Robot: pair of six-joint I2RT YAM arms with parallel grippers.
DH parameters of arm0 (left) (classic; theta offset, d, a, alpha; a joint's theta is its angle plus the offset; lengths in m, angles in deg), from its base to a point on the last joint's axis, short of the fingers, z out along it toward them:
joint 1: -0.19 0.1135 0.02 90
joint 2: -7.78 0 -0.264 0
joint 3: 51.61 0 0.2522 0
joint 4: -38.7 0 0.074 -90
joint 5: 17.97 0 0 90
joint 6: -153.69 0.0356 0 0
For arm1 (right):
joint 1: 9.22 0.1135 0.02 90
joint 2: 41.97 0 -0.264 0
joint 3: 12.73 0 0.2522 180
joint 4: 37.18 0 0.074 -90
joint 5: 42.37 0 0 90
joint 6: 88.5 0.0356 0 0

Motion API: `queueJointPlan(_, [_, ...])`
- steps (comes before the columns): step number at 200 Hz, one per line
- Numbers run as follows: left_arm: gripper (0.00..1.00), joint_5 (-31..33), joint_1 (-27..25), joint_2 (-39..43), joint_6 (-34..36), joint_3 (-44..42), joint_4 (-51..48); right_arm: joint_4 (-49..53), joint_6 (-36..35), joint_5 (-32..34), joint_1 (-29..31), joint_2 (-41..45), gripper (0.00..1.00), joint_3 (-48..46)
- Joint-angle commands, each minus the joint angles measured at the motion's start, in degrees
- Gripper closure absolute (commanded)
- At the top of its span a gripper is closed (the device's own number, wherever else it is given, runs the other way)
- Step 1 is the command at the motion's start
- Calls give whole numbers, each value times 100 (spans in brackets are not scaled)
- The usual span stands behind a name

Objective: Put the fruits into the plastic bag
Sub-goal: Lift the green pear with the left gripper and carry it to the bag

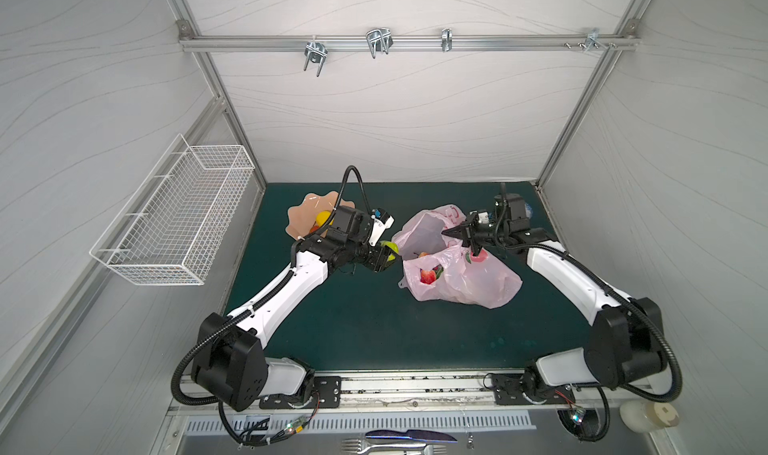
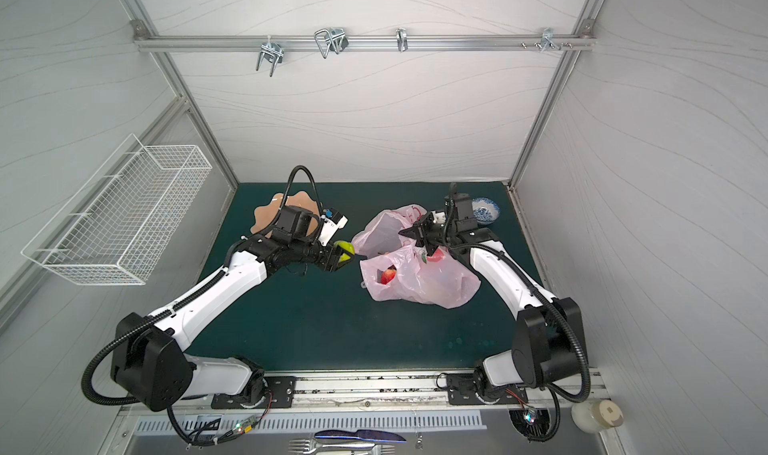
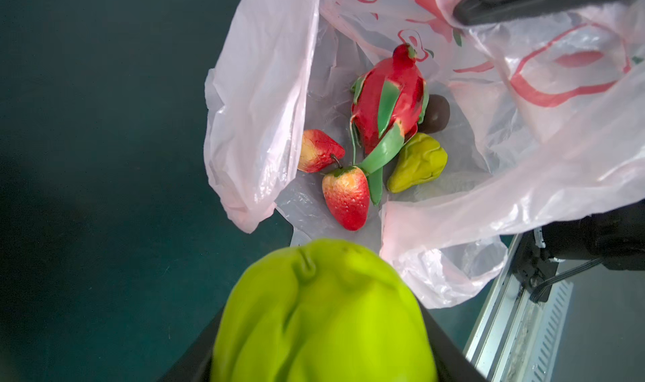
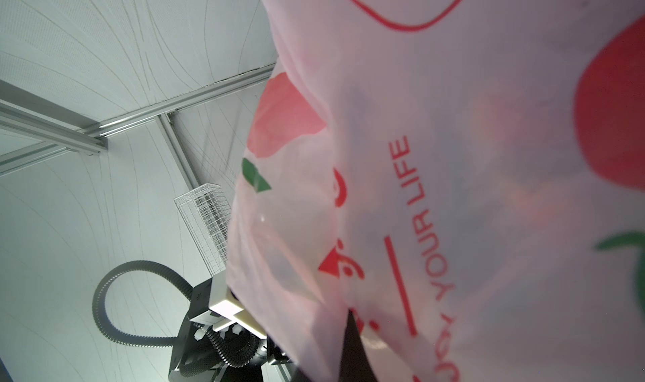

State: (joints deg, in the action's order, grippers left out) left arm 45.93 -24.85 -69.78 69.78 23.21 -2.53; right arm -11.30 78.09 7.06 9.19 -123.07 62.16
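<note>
A dark green mat (image 1: 353, 332) covers the floor of this white-walled booth, and a white wire basket (image 1: 174, 220) hangs on the wall at nine o'clock. In both top views a peach scalloped dish (image 1: 301, 218) sits at about ten o'clock on the mat and the plastic bag (image 1: 478, 284) lies crumpled around two o'clock, its mouth gaping towards the middle. In a top view a yellow lemon (image 1: 322, 216) shows in the dish, and in a top view a blue-and-white bowl (image 2: 485, 211) sits at one o'clock. The left gripper (image 1: 386, 256) hovers just short of the bag's mouth, jaws part-way closed around a yellow-green pear (image 1: 389, 247). The right gripper (image 1: 465, 240) has its jaws pinched tight on the bag's upper rim, holding it lifted. From the left wrist, the held pear looms close and the open bag shows a dragon fruit (image 3: 391, 97), a red strawberry (image 3: 345, 202), a second strawberry (image 3: 317, 151), a second pear (image 3: 419, 164) and a dark round fruit (image 3: 436, 113) together inside. From the right wrist, pink film printed in red fills most of the frame, one dark fingertip (image 4: 352, 349) against it.
</note>
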Motion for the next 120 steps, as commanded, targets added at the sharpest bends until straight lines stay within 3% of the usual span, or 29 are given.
queueJointPlan(1, [77,-247,-96,-44,451,18,268,80,-20,-52,43,146,100,-12])
queueJointPlan(120, [80,120,-497,-1586,820,1079,246,108,-5,16,157,191,100,-21])
